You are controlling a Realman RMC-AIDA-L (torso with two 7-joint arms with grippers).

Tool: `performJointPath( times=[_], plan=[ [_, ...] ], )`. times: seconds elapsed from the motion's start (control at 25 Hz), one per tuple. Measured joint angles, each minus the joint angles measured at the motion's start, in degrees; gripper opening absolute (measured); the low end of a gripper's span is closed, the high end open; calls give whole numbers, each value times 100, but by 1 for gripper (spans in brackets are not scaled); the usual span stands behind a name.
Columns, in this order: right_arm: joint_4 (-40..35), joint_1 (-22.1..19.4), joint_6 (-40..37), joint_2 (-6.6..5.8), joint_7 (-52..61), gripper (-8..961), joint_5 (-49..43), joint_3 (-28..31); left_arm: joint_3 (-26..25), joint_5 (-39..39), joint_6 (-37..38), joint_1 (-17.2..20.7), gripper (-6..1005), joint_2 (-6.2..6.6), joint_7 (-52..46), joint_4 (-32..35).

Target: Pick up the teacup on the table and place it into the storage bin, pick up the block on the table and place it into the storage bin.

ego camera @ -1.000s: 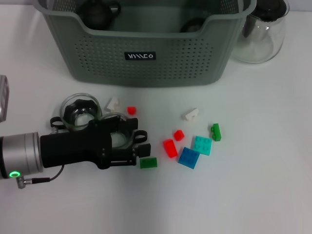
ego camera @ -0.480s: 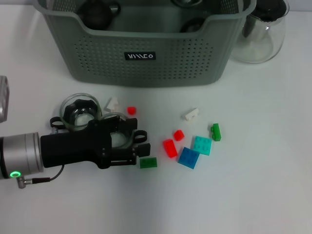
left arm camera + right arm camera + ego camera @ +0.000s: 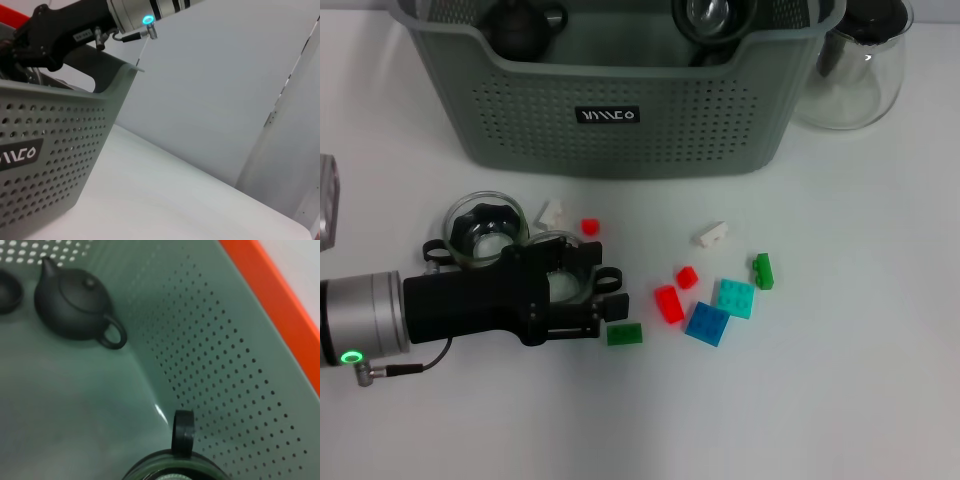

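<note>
The storage bin stands at the back of the table. My right gripper reaches into it from above, shut on a glass teacup whose rim and handle show close under the right wrist camera. My left gripper lies low over the table at the front left, open, with a teacup's dark handle between its fingertips. A glass teacup sits partly under its body, and a second glass teacup sits just behind. A green block lies by the left fingertips.
Red, blue, teal, green and white blocks lie scattered mid-table. A dark teapot and a small dark cup rest inside the bin. A clear glass pitcher stands to the bin's right.
The glass teacup has come into sight at the bin's back right, moving toward the near wall. The left arm, other glass teacups and blocks have stayed put.
</note>
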Motion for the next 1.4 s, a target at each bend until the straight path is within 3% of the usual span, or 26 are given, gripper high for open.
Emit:
performJointPath(
  times=[0.88, 1.4],
  plan=[
    [3, -71, -180, -2, 87, 160, 1, -223, 0, 8, -8, 11, 858, 0, 0, -10],
    [-387, -152, -529, -5, 86, 280, -16, -241, 0, 27, -8, 11, 858, 0, 0, -10]
  ],
)
